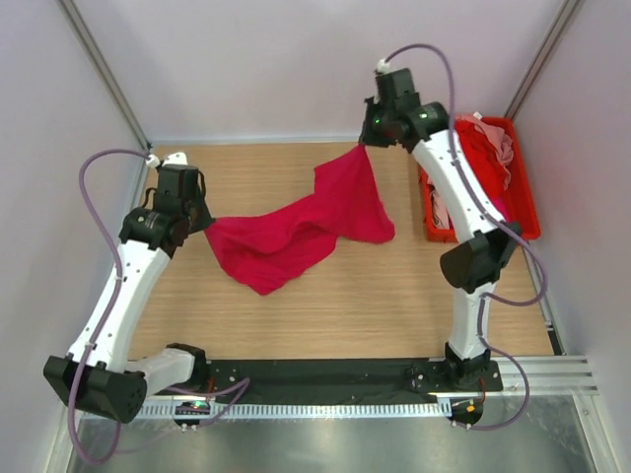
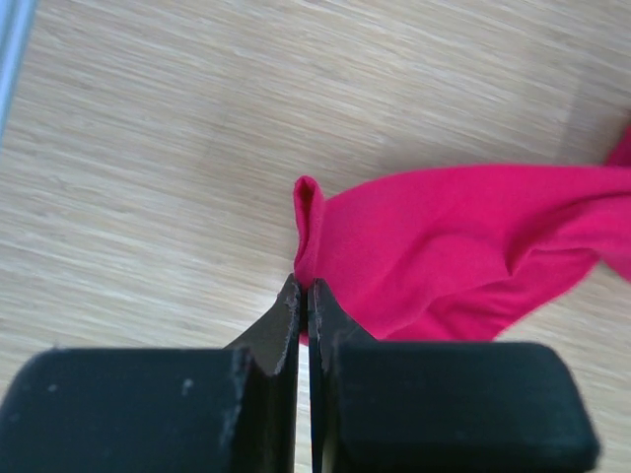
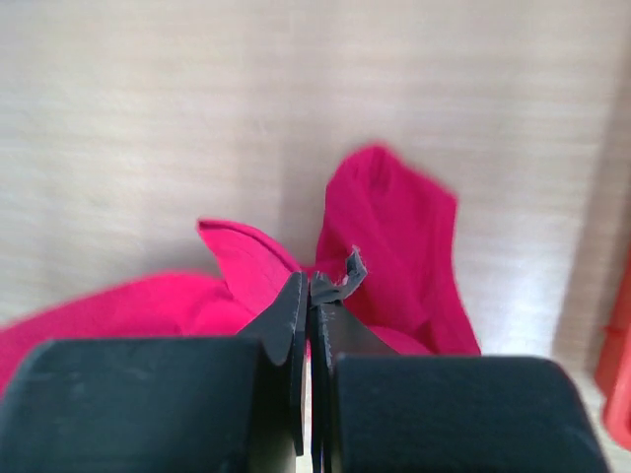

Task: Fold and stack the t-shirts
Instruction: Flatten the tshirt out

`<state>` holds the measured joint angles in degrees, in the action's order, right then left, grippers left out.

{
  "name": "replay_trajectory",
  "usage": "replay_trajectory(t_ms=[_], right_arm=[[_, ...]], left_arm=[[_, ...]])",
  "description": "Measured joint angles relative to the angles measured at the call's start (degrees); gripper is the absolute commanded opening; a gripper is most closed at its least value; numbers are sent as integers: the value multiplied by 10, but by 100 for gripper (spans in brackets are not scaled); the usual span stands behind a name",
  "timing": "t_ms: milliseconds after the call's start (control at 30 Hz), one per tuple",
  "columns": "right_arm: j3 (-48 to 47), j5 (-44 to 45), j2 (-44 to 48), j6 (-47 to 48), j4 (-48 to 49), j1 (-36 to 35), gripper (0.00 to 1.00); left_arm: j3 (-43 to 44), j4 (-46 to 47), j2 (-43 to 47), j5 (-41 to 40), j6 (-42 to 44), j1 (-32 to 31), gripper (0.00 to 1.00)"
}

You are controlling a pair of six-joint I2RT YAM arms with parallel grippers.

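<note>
A crimson-magenta t-shirt (image 1: 296, 232) hangs stretched and sagging between my two grippers over the wooden table. My left gripper (image 1: 205, 225) is shut on the t-shirt's left edge; in the left wrist view the cloth (image 2: 463, 246) runs off to the right from the closed gripper (image 2: 304, 288). My right gripper (image 1: 363, 144) is raised at the back and shut on a corner of the same t-shirt; in the right wrist view the cloth (image 3: 394, 236) hangs below the closed gripper (image 3: 314, 286). More t-shirts, red and pale pink (image 1: 488, 148), lie crumpled in the bin.
A rigid red plastic bin (image 1: 527, 212) stands at the right edge of the table, behind the right arm. The wooden table (image 1: 365, 305) is bounded by walls at the left, back and right. A torn scrap of dark pad sticks out at the right fingertip (image 3: 345, 276).
</note>
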<state>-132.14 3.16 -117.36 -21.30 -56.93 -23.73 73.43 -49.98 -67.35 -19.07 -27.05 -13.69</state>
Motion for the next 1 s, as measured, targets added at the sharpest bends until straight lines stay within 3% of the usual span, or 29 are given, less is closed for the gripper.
replay_trajectory(t_ms=[200,333,567,767,933,1000], right_arm=[[-12,25,99,-18,86,44,1],[-15,34,134,-18,162,64,1],[-37,24,146,-50,262,121,1],[-49,-12,149,-121,350,196,1],[-63,-65,122,-212,436,147,1],[-85,-87,88,-237,456,99,1]], left_arm=[[-66,6,73,86,-45,-4,0],[-99,11,120,136,-77,-54,0],[-76,17,185,168,-149,-212,0],[-24,27,150,129,-206,-442,0],[-9,26,66,59,-254,-581,0],[-30,26,54,33,-277,-597,9]])
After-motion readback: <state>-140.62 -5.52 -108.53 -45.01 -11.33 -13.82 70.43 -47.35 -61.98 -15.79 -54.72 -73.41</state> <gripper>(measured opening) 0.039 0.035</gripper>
